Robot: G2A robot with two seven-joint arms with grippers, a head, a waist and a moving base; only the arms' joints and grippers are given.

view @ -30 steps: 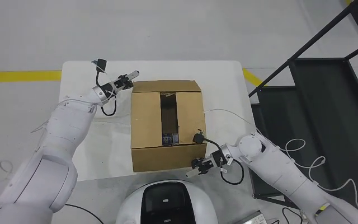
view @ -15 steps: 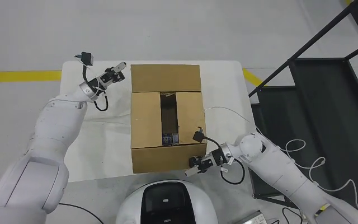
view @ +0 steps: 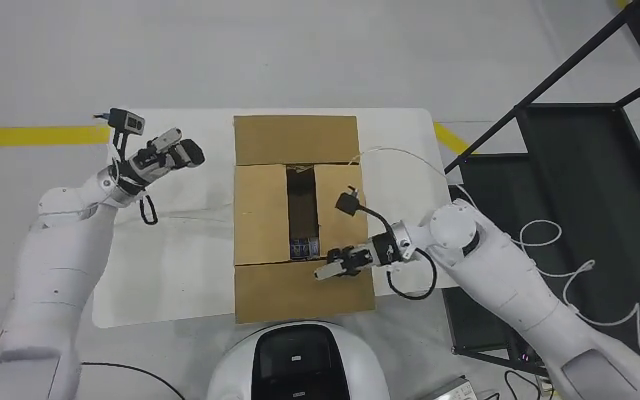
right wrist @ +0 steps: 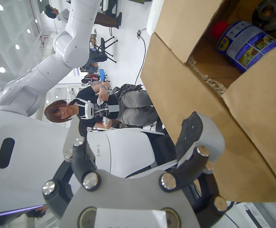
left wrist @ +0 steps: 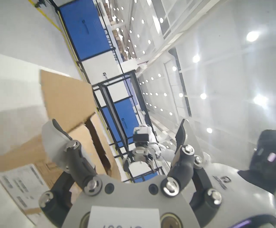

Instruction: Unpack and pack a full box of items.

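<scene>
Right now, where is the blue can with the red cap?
The blue can lies inside the cardboard box, seen through the flap gap in the right wrist view, beside a black ring.

White table [view: 400, 150] stood on grey floor. Yellow floor stripe [view: 50, 134] showed on either side of the table. Black metal staircase [view: 560, 140] stood just beside the table's right edge. Blue wall panels [left wrist: 86, 28] and ceiling lights [left wrist: 252, 36] were in the hall behind.
</scene>
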